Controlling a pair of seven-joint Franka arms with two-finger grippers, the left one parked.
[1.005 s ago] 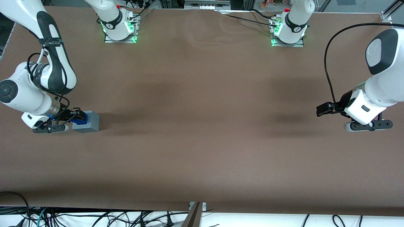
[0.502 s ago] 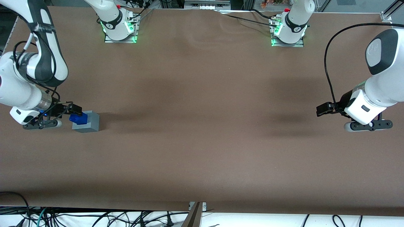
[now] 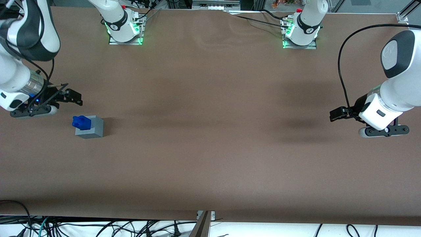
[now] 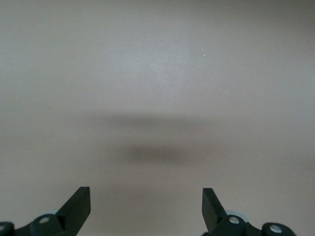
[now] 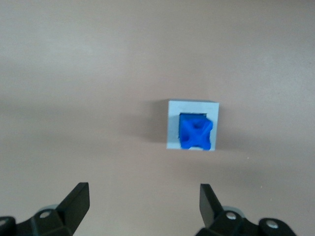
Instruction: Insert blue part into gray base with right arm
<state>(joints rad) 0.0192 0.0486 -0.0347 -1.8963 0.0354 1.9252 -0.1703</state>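
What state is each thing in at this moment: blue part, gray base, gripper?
blue part: seated in the gray base's hole, knobby top sticking out, not held.
gray base: upright on the table, hole filled by the blue part.
gripper: open, holding nothing, raised clear of the base and nearer to the front camera than it.

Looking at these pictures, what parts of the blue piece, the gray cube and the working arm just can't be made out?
- How deep the blue part sits in the gray base: the cube's walls hide its lower end in both views.
- The right arm: its upper links are cut off by the front view's edge.
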